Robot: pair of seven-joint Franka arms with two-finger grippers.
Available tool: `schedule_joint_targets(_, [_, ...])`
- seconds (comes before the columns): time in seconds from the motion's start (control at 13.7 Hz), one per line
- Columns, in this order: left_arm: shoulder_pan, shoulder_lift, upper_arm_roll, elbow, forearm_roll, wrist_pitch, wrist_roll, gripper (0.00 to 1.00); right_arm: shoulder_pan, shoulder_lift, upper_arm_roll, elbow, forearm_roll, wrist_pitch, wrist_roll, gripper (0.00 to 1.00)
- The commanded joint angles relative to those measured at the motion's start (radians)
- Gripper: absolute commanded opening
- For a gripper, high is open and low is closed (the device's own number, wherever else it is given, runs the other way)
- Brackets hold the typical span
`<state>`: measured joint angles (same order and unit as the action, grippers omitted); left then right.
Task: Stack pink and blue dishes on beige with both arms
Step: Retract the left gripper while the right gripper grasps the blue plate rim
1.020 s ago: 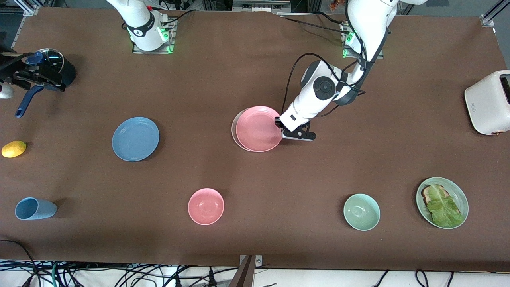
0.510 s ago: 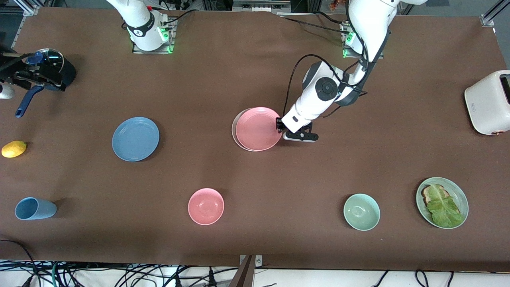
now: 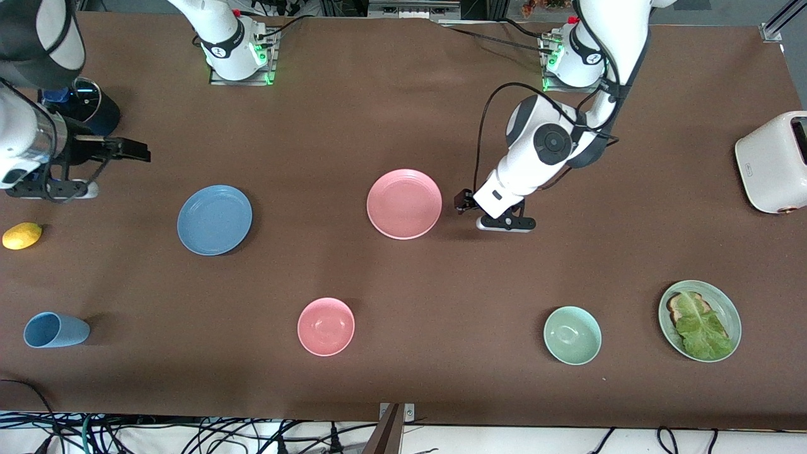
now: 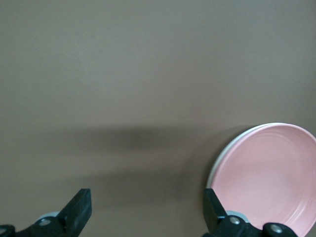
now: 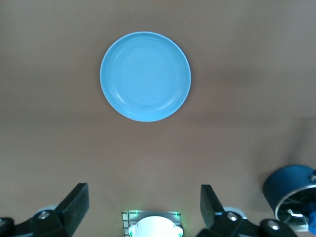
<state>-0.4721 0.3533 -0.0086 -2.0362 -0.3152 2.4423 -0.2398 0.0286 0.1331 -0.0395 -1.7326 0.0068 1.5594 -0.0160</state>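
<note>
While the brown table [image 3: 403, 94] carries many things, the task's plates lie in its middle band. At the left arm's end stands a white toaster [image 3: 772, 162]; nearer the front camera there, a pale green plate [image 3: 729, 303] holds toast and lettuce [image 3: 698, 326], with a green bowl [image 3: 572, 335] beside it. The pink plate [image 3: 404, 203] lies flat on the beige plate [image 4: 217, 160], covering it so that only a thin pale edge shows in the left wrist view. The blue plate [image 3: 214, 219] lies flat and alone toward the right arm's end, well apart from the stack, with bare table between. Being round, the plates have no long axis. A pink bowl [image 3: 326, 326] sits nearer the camera, between the two. A blue cup [image 3: 55, 330] lies on its side, mouth toward the table's end; a yellow lemon [image 3: 22, 235] and a dark blue pot [image 3: 94, 104] are also there. The left gripper [image 4: 145, 212] hangs low just beside the pink plate, fingers spread wide, holding nothing. The right gripper [image 5: 143, 210], also wide and empty, is up near the pot.
</note>
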Motion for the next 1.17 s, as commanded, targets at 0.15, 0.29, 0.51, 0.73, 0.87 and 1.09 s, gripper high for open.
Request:
schedule_joint_targets(0.15, [0.136,-0.076,0.128,0.023,0.022,-0.216,0.376,0.99,-0.01,0.04,-0.013,-0.174,0.018,0.256,-0.024,1.0])
schedule_joint_targets(0.29, [0.183,-0.092,0.176,0.057,0.031,-0.311,0.468,1.0,-0.012,0.1,-0.031,-0.179,0.024,0.316,-0.059,1.0])
schedule_joint_targets(0.51, [0.315,-0.123,0.17,0.096,0.126,-0.373,0.548,1.0,-0.03,0.183,-0.077,-0.182,0.157,0.375,-0.18,1.0])
schedule_joint_targets(0.73, [0.381,-0.175,0.159,0.123,0.159,-0.459,0.541,1.0,-0.068,0.261,-0.085,-0.182,0.217,0.431,-0.292,0.93])
schedule_joint_targets(0.87, [0.43,-0.206,0.127,0.142,0.163,-0.503,0.537,1.0,-0.091,0.321,-0.085,-0.182,0.283,0.499,-0.401,0.87])
schedule_joint_targets(1.09, [0.504,-0.244,0.021,0.16,0.254,-0.528,0.453,1.0,-0.107,0.373,-0.085,-0.182,0.343,0.568,-0.487,0.64])
